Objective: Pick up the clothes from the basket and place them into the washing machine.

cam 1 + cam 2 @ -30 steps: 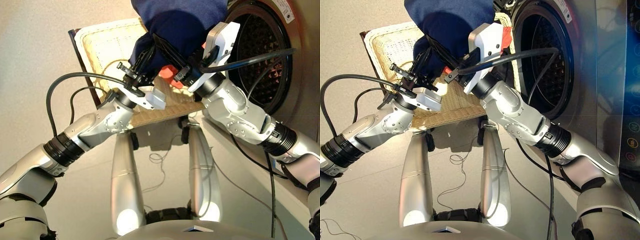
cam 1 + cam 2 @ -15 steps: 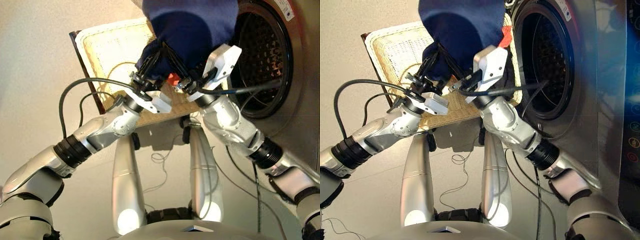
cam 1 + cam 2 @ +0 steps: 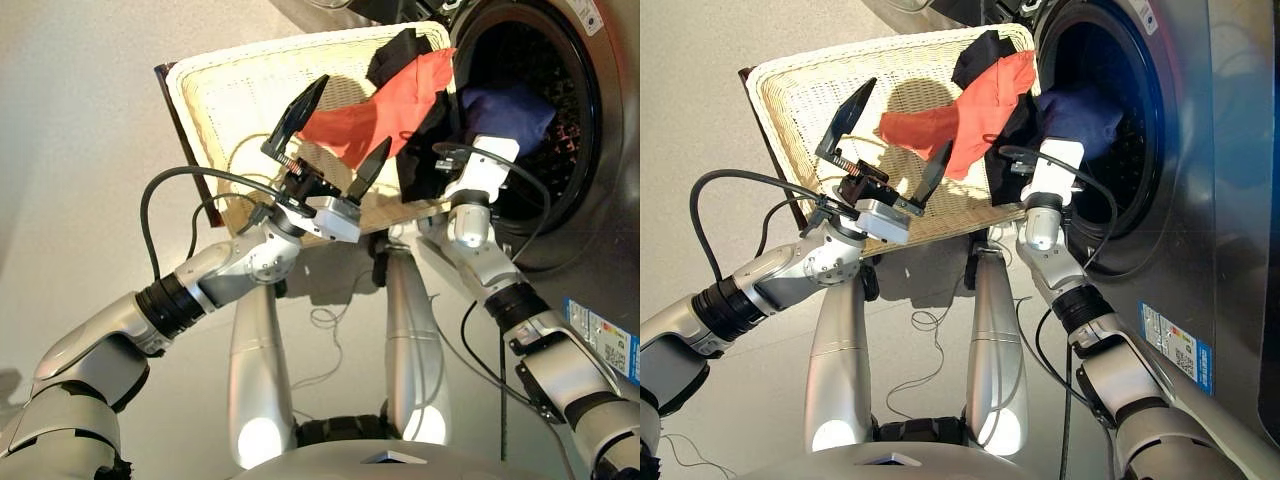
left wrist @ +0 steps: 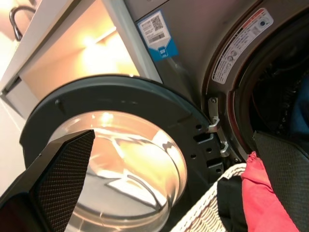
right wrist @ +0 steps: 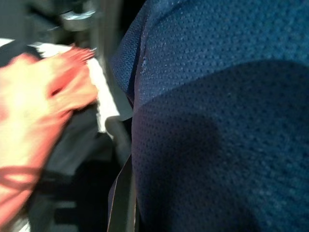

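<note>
One garment, navy (image 3: 505, 108), is being put into the washing machine (image 3: 590, 140) drum by the right hand (image 3: 1040, 165). Coral (image 3: 375, 118) and black (image 3: 425, 150) remain at the basket (image 3: 225, 90) edge nearest the drum; left hand (image 3: 335, 135) splayed, empty.

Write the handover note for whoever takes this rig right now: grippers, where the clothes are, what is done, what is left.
Left gripper: open, empty, raised above the basket.
Right gripper: at the mouth of the washing machine; its fingers are hidden, and the navy garment fills its wrist view.
Clothes: navy garment partway through the drum opening. Coral-red garment and black garment lie in the basket at the end next to the machine; the coral-red one reaches over the rim there.
Done: navy is only partway in the machine.
Left: finish putting navy in, then pick up the coral-red and black garments and put them in the drum.
</note>
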